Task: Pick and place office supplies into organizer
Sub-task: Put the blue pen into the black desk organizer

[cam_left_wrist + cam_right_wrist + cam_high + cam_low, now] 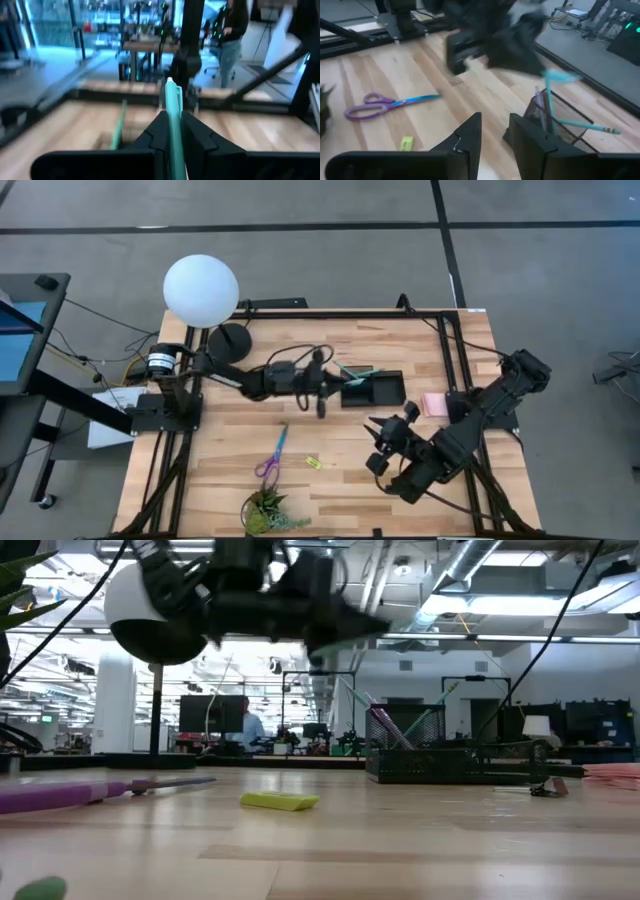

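My left gripper (325, 385) hovers just left of the black mesh organizer (372, 389) and is shut on a teal pen (172, 107). Other pens (580, 125) lean in the organizer's taller compartment (400, 745). My right gripper (383, 448) is open and hangs over bare table, near of the organizer. Purple-handled, teal-bladed scissors (272, 455) lie flat toward the near edge, with a small yellow piece (313, 463) beside them. A pink sticky-note pad (432, 405) lies right of the organizer. A black clip (545, 787) rests on the table by the organizer. My left gripper pinches the teal pen's shaft (175, 130) between its two fingers (197, 137). The pen lies along the fingers, and its free end (170, 82) sticks out past the fingertips. It is lifted clear of the table.
A lamp with a white globe (200, 290) and a round black base (230, 338) stands at the far left. A small green plant (268, 513) sits at the near edge. Bare wood lies between the scissors and my right gripper. A person (232, 35) stands in the room beyond.
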### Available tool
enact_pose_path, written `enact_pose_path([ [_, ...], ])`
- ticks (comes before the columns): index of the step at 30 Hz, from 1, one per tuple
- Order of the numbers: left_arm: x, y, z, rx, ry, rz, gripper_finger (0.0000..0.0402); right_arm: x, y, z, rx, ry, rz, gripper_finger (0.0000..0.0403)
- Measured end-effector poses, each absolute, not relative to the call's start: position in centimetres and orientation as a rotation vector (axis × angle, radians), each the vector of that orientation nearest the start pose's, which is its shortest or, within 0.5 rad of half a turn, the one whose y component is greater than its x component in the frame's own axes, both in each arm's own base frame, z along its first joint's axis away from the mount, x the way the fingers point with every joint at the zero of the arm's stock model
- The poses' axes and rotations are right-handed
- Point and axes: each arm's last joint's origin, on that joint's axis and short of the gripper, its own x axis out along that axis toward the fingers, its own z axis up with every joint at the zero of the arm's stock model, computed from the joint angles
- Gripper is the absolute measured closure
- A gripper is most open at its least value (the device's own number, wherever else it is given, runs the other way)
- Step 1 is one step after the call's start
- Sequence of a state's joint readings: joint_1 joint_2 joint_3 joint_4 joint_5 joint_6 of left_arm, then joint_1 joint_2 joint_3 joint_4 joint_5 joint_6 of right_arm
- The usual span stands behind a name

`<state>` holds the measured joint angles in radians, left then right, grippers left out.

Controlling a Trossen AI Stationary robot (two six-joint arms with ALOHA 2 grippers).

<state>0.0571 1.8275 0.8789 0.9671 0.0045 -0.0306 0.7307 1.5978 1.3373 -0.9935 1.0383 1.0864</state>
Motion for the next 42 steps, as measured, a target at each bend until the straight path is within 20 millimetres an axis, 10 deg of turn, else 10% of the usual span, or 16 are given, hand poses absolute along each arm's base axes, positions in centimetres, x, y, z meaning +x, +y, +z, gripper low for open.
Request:
enact_pose_path([
  [5,39.3,3.4,22.8,-0.019,-0.107,-0.019,0.0384,23.6,19.3,28.0,0.066,0.483,-0.630,0.0310],
  [23,39.1,3.2,23.7,-0.072,-0.429,-0.409,0.0384,25.0,16.1,27.5,0.006,0.080,-0.891,0.0310],
  [32,39.1,2.8,23.7,-0.084,-0.429,-0.435,0.0384,27.7,13.6,29.8,0.055,0.146,-0.974,0.0310],
  [37,38.9,3.4,24.0,-0.092,-0.451,-0.448,0.0384,28.7,13.9,32.6,0.066,0.412,-0.819,0.0310],
  [42,38.7,3.5,24.2,-0.096,-0.462,-0.471,0.0384,28.1,15.2,34.7,0.006,0.309,-0.815,0.0318],
])
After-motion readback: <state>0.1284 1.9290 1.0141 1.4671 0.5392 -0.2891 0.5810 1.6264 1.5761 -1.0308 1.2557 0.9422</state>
